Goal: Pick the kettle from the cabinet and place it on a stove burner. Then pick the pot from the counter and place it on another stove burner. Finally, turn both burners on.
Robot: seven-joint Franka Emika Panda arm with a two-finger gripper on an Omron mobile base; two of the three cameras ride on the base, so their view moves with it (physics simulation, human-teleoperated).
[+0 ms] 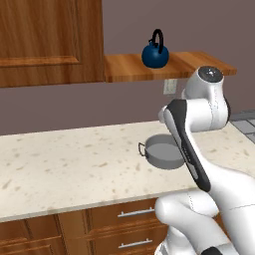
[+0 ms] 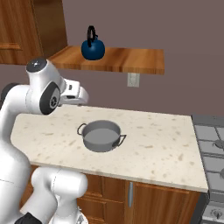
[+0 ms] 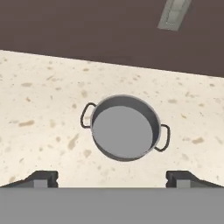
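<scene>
I count one kettle (image 1: 155, 54), one pot (image 1: 163, 151), one wall outlet (image 1: 170, 86) and one stove (image 2: 211, 153). The kettle is dark blue with a tall black handle and stands upright on the open shelf board (image 1: 133, 67) of the cabinet (image 1: 50, 42), just beside the panelled door. The pot is grey and wide, with two loop handles and no lid; it sits on the counter (image 1: 69, 164), well apart from the stove and below the shelf.

My gripper (image 3: 112, 178) is released and grasps nothing: in the hand view my two fingertips (image 3: 43, 178) stand far apart at the bottom, with bare stone between them. The pot lies beyond them, roughly midway, and neither tip touches it.

The left base view gives me two drawers (image 1: 130, 214) with steel handles under the counter edge, and there my own arm covers the right side of the pot. The right base view shows the whole pot with both handles, and the grey burners of the stove at the counter's right end. The hand view looks straight down into the empty pot, and shows the outlet on the dark wall (image 3: 87, 30) above it; I cannot tell from it how high I hang over the counter
</scene>
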